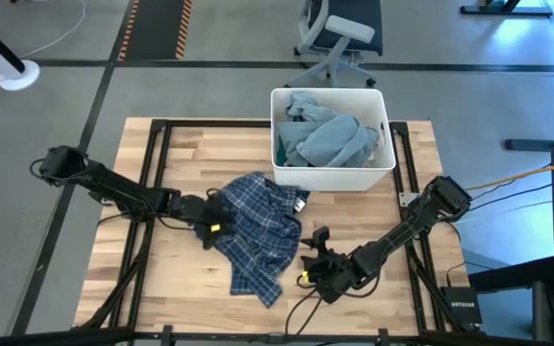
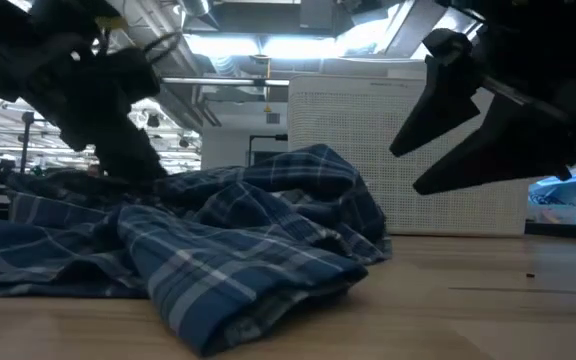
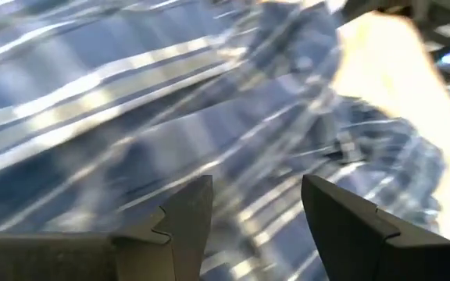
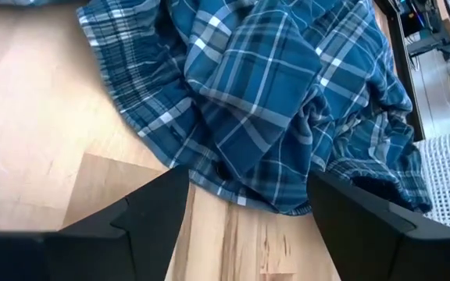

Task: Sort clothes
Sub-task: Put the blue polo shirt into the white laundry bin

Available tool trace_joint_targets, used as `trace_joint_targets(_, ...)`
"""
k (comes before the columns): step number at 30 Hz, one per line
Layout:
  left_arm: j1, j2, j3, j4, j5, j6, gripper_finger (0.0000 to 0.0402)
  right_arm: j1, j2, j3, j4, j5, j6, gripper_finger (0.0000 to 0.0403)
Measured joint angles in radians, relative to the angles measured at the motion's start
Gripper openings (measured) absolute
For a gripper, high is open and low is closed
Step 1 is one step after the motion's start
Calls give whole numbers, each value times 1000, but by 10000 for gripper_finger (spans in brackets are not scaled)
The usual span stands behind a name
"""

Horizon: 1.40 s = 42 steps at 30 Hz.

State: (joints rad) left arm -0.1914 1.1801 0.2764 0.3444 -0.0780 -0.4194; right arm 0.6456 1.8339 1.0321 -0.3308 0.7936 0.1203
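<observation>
A dark blue plaid garment (image 1: pixel 258 231) lies crumpled on the middle of the wooden table (image 1: pixel 181 163). My left gripper (image 1: pixel 215 229) is open at the garment's left edge, and the plaid cloth (image 3: pixel 131 94) fills the view just past its fingers. My right gripper (image 1: pixel 314 246) is open to the right of the garment, above the table; its fingers hang over bare wood just beside the cloth without touching it. Light blue-grey clothes (image 1: pixel 325 135) lie heaped in the white bin (image 1: pixel 335 178) behind the garment. My left gripper (image 3: pixel 256 215) is open and points slanting down at the plaid garment from the table's left. Whether its fingers (image 3: pixel 190 222) touch the cloth, I cannot tell.
The white bin (image 2: pixel 408 150) stands at the table's far side, right behind the plaid garment (image 2: pixel 238 240). Bare wood shows to the left of the garment, along the near edge, and at the table's right (image 2: pixel 488 300). Cables hang at the near right.
</observation>
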Motion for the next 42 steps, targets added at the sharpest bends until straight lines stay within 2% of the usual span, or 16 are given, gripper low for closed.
trace_joint_targets(3,-54,41,19,52,0,15,191,0,0,0,2,4,30,280)
trace_joint_targets(5,-85,45,62,-16,-1,66,191,0,-6,0,2,7,31,280)
trace_joint_targets(10,-130,-2,245,-436,-132,138,191,-6,-46,0,-2,6,32,280)
trace_joint_targets(13,-136,-24,346,-733,-223,119,191,-20,-72,1,-12,6,32,280)
trace_joint_targets(15,-142,-36,384,-874,-303,82,191,-38,-80,2,-13,-24,32,280)
trace_joint_targets(19,-137,-50,384,-1032,-432,5,191,-91,-70,2,-7,-105,44,280)
trace_joint_targets(22,-112,-42,345,-1103,-450,-74,191,-135,-49,-5,-6,-145,86,280)
trace_joint_targets(25,-92,-33,291,-1092,-431,-153,191,-183,-36,-36,11,-205,159,280)
trace_joint_targets(29,-79,-7,229,-1033,-378,-194,191,-223,-16,-102,126,-256,164,280)
trace_joint_targets(35,-79,62,139,-676,-276,-110,191,-249,15,-153,323,-264,61,280)
trace_joint_targets(42,-82,202,139,-343,-247,8,191,-261,117,-128,612,-302,-190,280)
